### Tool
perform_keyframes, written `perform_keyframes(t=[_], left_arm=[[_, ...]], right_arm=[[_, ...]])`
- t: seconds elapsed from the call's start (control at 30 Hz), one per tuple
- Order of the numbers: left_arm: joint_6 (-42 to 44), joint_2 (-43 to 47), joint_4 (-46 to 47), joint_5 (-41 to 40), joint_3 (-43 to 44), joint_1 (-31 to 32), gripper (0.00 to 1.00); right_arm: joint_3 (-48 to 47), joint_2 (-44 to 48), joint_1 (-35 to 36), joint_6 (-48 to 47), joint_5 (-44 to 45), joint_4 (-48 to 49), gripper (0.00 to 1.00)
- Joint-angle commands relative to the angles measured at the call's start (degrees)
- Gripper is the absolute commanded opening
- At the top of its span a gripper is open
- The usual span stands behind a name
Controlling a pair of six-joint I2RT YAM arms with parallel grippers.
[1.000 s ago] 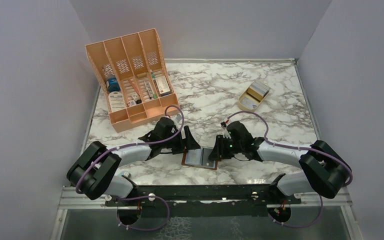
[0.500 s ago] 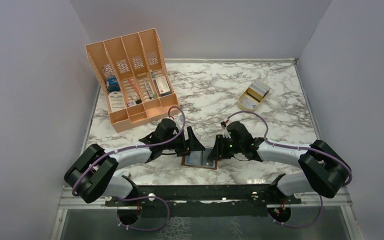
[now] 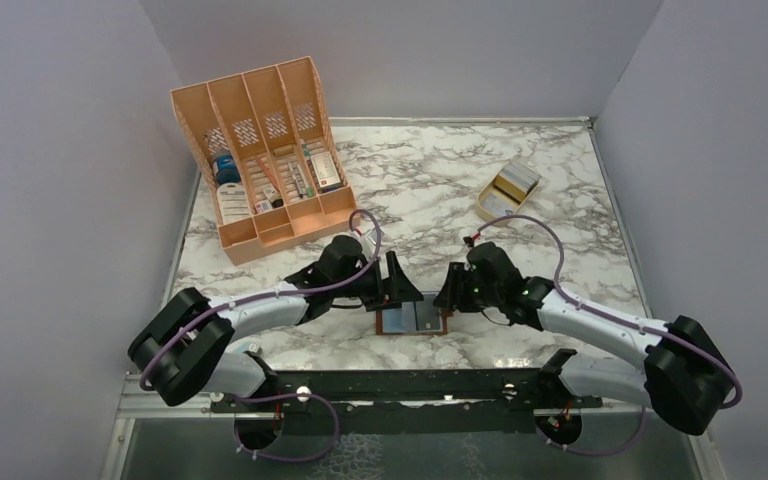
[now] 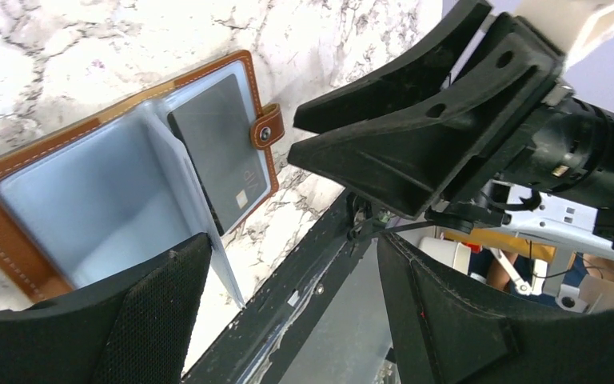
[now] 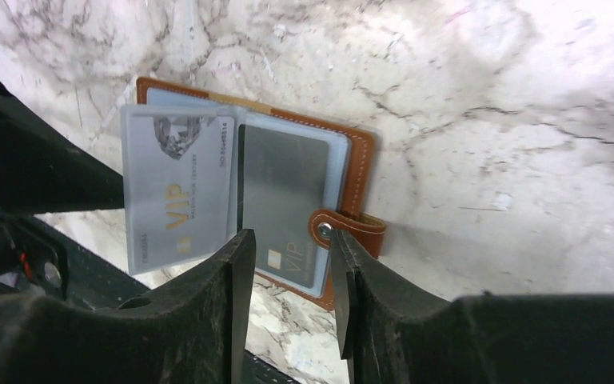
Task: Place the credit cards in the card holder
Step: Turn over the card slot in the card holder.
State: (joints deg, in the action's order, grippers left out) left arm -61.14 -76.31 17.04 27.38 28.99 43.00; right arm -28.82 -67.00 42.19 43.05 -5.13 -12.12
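Note:
The brown card holder (image 3: 412, 321) lies open on the marble near the front edge. In the right wrist view its clear sleeves hold a pale grey VIP card (image 5: 176, 192) and a dark card (image 5: 284, 200), beside the brown cover (image 5: 361, 164) and snap tab (image 5: 352, 228). My left gripper (image 3: 401, 287) is open just above its left page, with one sleeve leaf (image 4: 200, 232) standing next to my left finger (image 4: 152, 320). My right gripper (image 3: 450, 290) is open and empty above the tab side. More credit cards (image 3: 513, 183) stand far right.
The remaining cards sit in a small tan wooden stand (image 3: 490, 208) at the back right. A big orange slotted organiser (image 3: 260, 160) with boxes and bottles stands at the back left. The black frame rail (image 3: 400, 385) runs along the table's front edge.
My left gripper moved right over the holder's left page. My right gripper drew back to the right, off the holder's right side. The holder slid slightly right and still lies open.

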Motion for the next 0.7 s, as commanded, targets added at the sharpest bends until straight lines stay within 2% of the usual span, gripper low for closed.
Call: perform_keyframes(t=[0.0,0.2,0.43,0.67], left_arm=[[0.11,-2.45,2.60,-0.75,2.51,1.51,0.79],[-0.14,-5.58,4.79,-0.88,4.58,3.44,0.79],[0.67,-7.12,4.89,-1.10,5.92,4.46,0.78],[1.80,-5.23,4.16,-2.86,4.30,4.45,0.78]], right_arm=[[-1.70,5.41,0.11,0.10,10.07,-5.51,0.41],[-3.93,9.50,0.08,-0.42,15.30,-9.04,0.45],[-12.35,12.88,0.04,-3.58,21.52,-14.83,0.53],[-17.19,8.78,0.01,-11.10,24.89,-12.84,0.55]])
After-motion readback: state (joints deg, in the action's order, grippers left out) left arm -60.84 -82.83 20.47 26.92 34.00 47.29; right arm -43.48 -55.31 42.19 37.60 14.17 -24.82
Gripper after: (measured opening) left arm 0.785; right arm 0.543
